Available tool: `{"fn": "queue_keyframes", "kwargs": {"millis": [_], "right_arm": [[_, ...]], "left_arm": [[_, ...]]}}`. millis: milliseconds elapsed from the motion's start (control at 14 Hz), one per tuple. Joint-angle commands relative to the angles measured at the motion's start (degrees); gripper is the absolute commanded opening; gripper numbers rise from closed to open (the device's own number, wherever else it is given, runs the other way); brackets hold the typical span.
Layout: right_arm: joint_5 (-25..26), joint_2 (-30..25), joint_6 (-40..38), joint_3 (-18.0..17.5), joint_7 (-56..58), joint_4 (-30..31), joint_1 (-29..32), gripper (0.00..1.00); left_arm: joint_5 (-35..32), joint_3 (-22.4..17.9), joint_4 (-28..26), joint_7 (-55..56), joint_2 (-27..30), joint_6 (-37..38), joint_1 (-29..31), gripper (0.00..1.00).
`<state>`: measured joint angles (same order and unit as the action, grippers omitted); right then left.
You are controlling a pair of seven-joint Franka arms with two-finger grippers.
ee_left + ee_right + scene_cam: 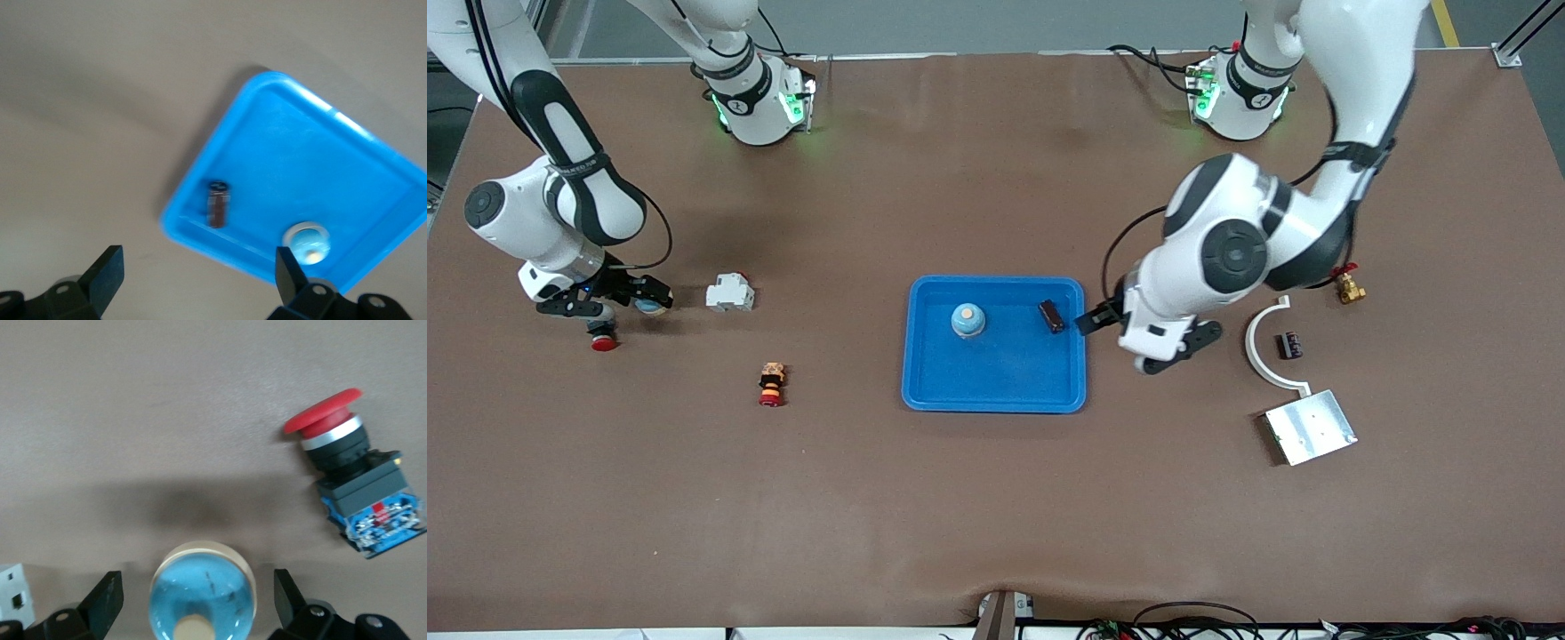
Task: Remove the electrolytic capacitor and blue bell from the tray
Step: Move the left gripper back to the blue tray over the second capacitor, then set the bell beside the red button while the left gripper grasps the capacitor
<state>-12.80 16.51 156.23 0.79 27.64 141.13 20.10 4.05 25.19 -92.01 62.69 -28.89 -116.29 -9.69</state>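
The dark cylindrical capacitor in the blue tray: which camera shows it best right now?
The left wrist view: the dark cylindrical capacitor lies unobstructed near a corner of the blue plastic tray, its round end cap visible. The front view shows it only as a small dark bar by the tray's rim. The right wrist view does not show it.

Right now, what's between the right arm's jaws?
A blue-domed bell sits on the table between the open jaws of the right gripper, shown in the right wrist view.

The table carries one blue tray [925, 391], two blue bells [967, 320], two dark capacitors [1051, 316], two red push buttons [603, 341], one white switch block [730, 292], one brass fitting [1350, 288], one white curved bracket [1263, 356] and one metal plate [1312, 427].
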Motion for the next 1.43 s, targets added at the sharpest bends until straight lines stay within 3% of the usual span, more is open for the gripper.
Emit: {"fn": "queue_keyframes", "kwargs": {"millis": [0,571,1357], "right_arm": [[-1.8,-2.2,-7.1,-0.4,0.7,-2.7,-0.5,1.0],[-1.7,-6.3,-13.2,-0.3,-12.6,-5.2,-8.2,1.0],[-1.5,-9.4,-14.6,-0.3,-43.1,-5.1,-26.2,1.0]], "left_arm": [[-1.7,-0.4,1.2,5.0,-4.8,-5.2,-2.3,1.0],[-10.6,-1.9,1.2,11.5,-12.7,-9.6,-6.7,1.0],[-10.6,-2.0,1.3,13.9,-15.2,-11.0,-9.1,1.0]]}}
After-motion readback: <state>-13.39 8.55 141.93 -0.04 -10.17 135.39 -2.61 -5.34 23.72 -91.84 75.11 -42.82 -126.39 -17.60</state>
